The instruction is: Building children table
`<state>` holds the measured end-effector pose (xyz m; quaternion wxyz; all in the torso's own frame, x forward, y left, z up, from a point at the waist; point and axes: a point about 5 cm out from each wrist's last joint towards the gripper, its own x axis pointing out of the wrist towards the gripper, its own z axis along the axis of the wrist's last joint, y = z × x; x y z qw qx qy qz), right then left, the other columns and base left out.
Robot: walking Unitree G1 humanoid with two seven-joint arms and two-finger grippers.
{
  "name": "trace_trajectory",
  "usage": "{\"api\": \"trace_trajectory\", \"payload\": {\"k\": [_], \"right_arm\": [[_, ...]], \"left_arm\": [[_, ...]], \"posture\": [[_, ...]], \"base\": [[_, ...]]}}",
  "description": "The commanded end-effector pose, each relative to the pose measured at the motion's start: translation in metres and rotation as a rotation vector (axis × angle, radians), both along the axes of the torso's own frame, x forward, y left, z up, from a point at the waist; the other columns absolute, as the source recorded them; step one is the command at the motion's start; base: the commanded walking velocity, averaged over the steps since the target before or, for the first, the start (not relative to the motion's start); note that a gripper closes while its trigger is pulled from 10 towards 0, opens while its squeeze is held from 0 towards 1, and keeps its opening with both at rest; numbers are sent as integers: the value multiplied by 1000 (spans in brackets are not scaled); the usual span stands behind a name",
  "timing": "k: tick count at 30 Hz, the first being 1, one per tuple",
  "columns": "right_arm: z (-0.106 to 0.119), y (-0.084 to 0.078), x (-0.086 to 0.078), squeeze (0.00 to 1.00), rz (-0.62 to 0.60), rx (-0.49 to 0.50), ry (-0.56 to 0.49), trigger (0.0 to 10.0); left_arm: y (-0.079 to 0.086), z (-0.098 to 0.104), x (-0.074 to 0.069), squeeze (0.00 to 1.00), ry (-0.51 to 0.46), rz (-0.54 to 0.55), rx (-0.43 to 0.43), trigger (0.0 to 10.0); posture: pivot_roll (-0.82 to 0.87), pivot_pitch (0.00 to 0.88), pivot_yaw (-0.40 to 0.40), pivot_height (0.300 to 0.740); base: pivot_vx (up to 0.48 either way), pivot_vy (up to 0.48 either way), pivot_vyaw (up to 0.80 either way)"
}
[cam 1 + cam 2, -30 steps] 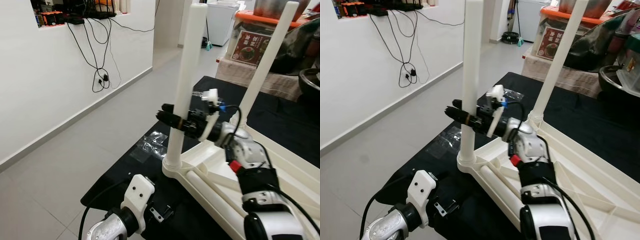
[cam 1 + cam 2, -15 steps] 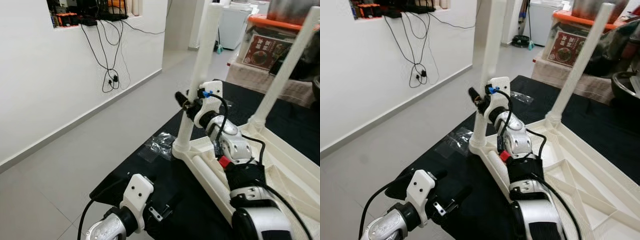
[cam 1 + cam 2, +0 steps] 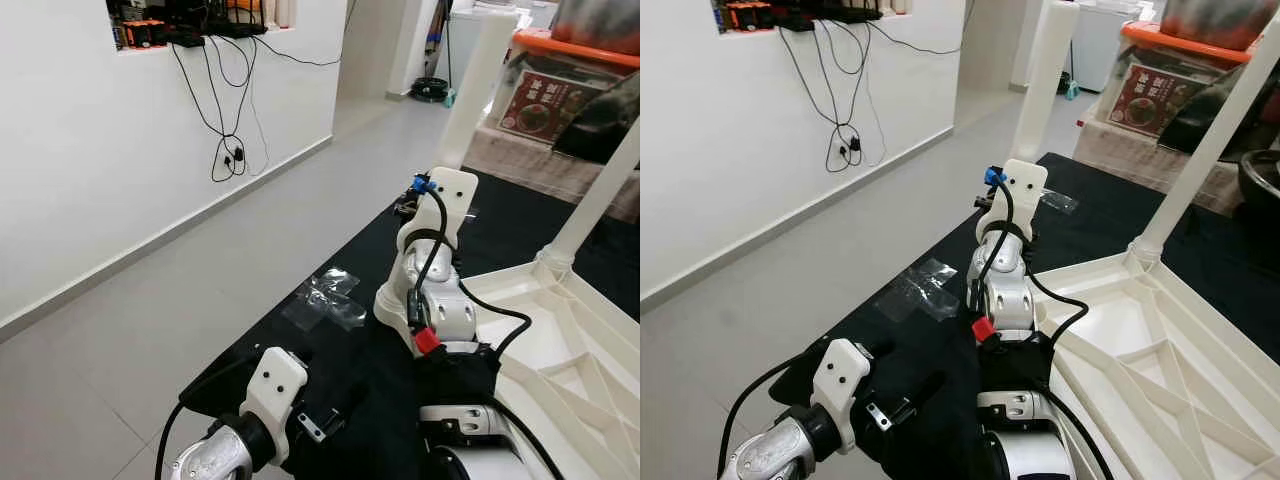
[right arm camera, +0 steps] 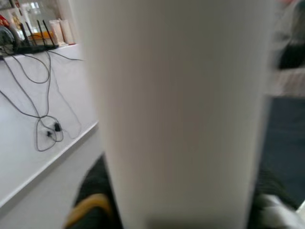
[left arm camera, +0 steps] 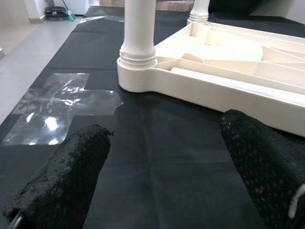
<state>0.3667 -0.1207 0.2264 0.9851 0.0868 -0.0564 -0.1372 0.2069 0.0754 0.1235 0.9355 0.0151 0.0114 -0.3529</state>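
Judged stiff, light and slippery, the table leg (image 3: 1045, 80) at 12 o'clock is straddled low by the right tool (image 4: 181, 214), whether clamped cannot be told.

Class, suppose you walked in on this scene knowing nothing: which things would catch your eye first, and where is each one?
First, the upturned white table lying on a black mat, its legs pointing up. The right end effector reaches forward to the near-corner leg, which looms pale and close in the right wrist view. Low on the left, the left end effector hangs open above the mat, near crumpled clear plastic.
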Motion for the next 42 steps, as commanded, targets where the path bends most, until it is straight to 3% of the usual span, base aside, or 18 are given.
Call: {"api": "trace_trajectory", "payload": {"k": [1,8,13,14,15,17,19,20,21,23,24,27,29,32,36,38,41,42], "right_arm": [[-18,2,-2,1000,32,60,41,10000],[-23,5,-15,1000,114,25,-9,10000],[-28,-5,-31,1000,222,1,-35,10000],[-31,-5,-35,573,289,-5,-33,10000],[-34,-4,-38,0,345,-7,-31,10000],[-36,-4,-40,0,381,-6,-27,10000],[-49,-2,-50,0,618,17,15,10000],[-49,-2,-50,0,618,17,15,10000],[-58,-18,-57,0,767,-23,48,10000],[-59,-23,-58,0,789,-25,61,10000],[-59,-23,-58,0,789,-25,61,10000],[-61,-46,-54,0,795,-74,103,10000],[-60,-88,-40,0,691,-171,165,10000],[-53,-107,-31,0,623,-246,195,10000],[-28,-121,-21,0,497,-230,124,10000],[-15,-117,-21,0,471,-238,30,10000],[-13,-113,-22,0,470,-237,7,10000],[-12,-103,-25,0,478,-202,-29,10000]], "left_arm": [[-1,-3,-1,0,16,-1,5,10000],[-1,-3,0,0,15,1,3,10000],[-1,-4,0,0,15,2,3,10000],[-1,-4,0,0,15,1,3,10000],[-1,-4,0,0,15,0,3,10000],[-1,-4,0,0,15,0,3,10000],[-1,-5,0,0,16,-3,2,10000],[-1,-5,0,0,16,-3,2,10000],[-2,-6,0,0,18,-6,2,10000],[-2,-6,0,0,17,-7,2,10000],[-2,-6,0,0,17,-7,2,10000],[-2,-6,-1,0,18,-6,2,10000],[-2,-6,-1,0,17,-7,3,10000],[-2,-6,0,0,18,-6,4,10000],[-2,-6,0,0,22,3,11,10000],[-2,-6,0,0,21,3,12,10000],[-2,-6,1,0,22,3,12,10000],[-2,-6,1,0,23,6,13,10000]], "posture": [[90,38,-84,740],[87,34,-84,740],[78,29,-86,740],[74,25,-85,740],[74,25,-85,740],[74,25,-85,740],[69,17,-81,740],[69,17,-81,740],[68,10,-83,740],[68,10,-83,740],[68,10,-83,740],[65,7,-80,740],[64,6,-83,740],[65,11,-85,740],[62,16,-85,740],[64,22,-86,740],[62,23,-82,740],[67,23,-83,740]], "base": [[0,0,0],[0,0,0],[0,0,0],[0,0,0],[0,0,0],[0,0,0],[0,0,0],[0,0,0],[0,0,0],[0,0,0],[0,0,0],[0,0,0],[0,0,0],[0,0,0],[0,0,0],[0,0,0],[0,0,0],[0,0,-688]]}}
